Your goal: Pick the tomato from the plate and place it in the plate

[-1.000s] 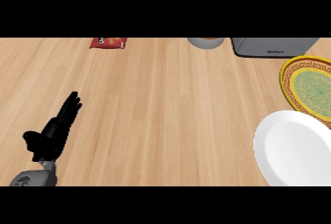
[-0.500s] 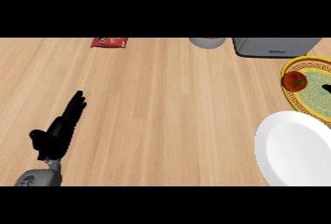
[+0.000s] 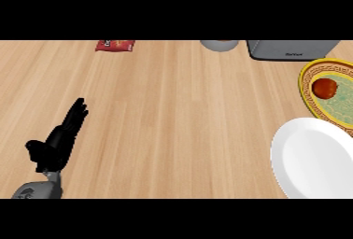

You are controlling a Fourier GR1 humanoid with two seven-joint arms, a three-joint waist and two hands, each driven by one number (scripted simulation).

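Note:
A red tomato [image 3: 325,87] lies on a yellow-rimmed green patterned plate [image 3: 309,75] at the right edge of the head view. Just below it sits a plain white plate [image 3: 310,158], partly cut off by the right edge. My left hand [image 3: 60,138] rests open at the lower left, fingers straight and pointing up the counter, far from both plates. My right hand does not show.
Along the far edge of the wooden counter lie a red packet [image 3: 114,45], a grey round object [image 3: 219,45] and a grey box-shaped appliance [image 3: 289,48].
The view has not shifted; the patterned plate was empty earlier, and the tomato has since been put on it. My left hand has barely moved.

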